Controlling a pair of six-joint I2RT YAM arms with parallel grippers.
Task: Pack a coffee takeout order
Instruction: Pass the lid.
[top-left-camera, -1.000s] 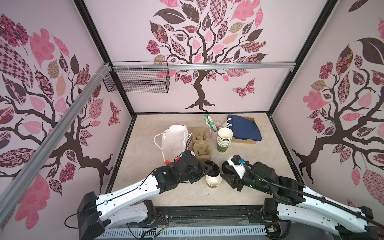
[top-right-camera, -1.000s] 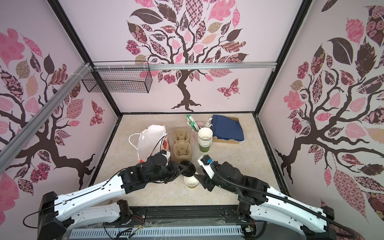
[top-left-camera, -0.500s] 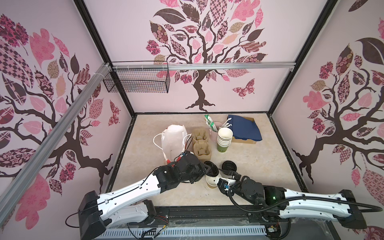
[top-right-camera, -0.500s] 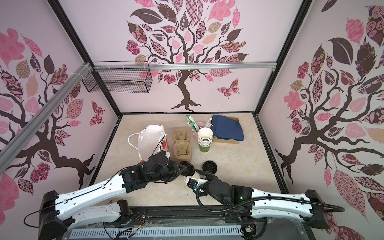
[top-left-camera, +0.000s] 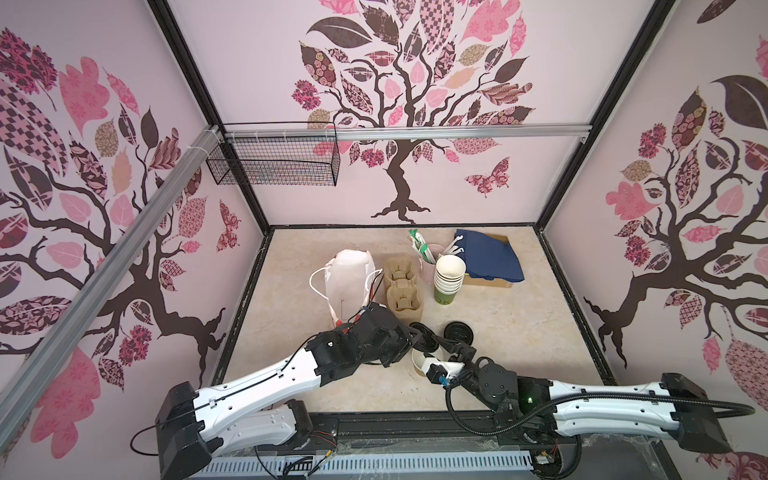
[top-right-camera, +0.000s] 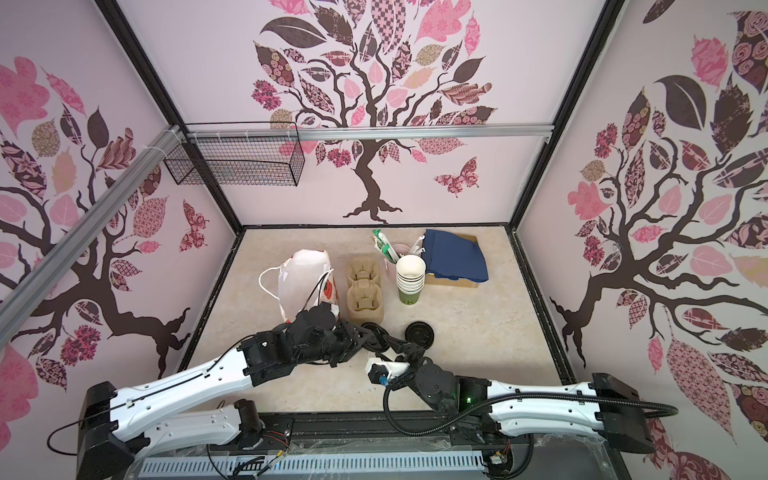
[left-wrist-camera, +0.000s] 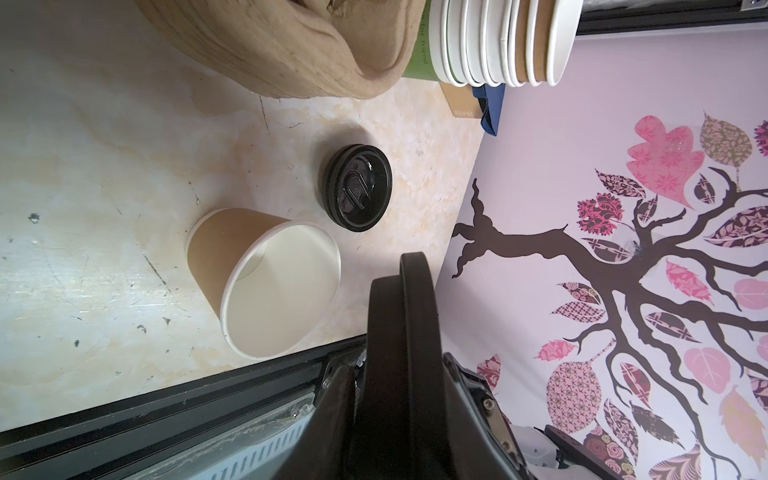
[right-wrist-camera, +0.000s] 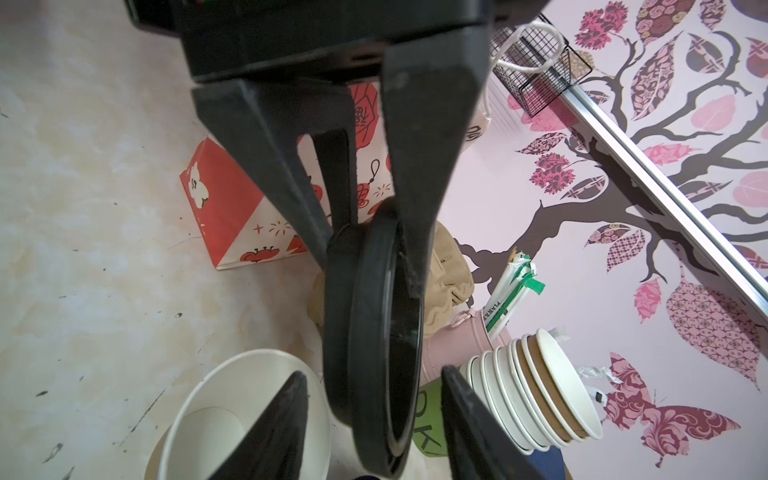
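Note:
A lidless paper cup (top-left-camera: 420, 360) (left-wrist-camera: 266, 286) stands upright near the table's front edge. Just above it my left gripper (top-left-camera: 420, 335) (right-wrist-camera: 370, 266) is shut on a round black lid (right-wrist-camera: 374, 345) (left-wrist-camera: 415, 316), which it holds on edge. My right gripper (right-wrist-camera: 374, 428) (top-left-camera: 451, 351) is open, one finger on each side of that lid with a gap on both sides. A second black lid (top-left-camera: 459, 332) (top-right-camera: 419, 333) (left-wrist-camera: 355, 193) lies flat on the table. The tan two-cup carrier (top-left-camera: 402, 291) (top-right-camera: 365, 289) and the navy napkin (top-left-camera: 490, 257) (top-right-camera: 455, 255) sit further back.
A white paper bag (top-left-camera: 348, 282) stands left of the carrier. Behind the lids rise a stack of lidless cups (top-left-camera: 448, 277) and a pink cup of wrapped straws (top-left-camera: 428, 259). The napkin lies on a cardboard box (top-left-camera: 488, 283). A wire basket (top-left-camera: 274, 160) hangs on the back wall.
My right arm has dropped low along the front edge and its gripper has swung in around the lid, its jaws narrowing. The left gripper holds the lid in nearly the same place.

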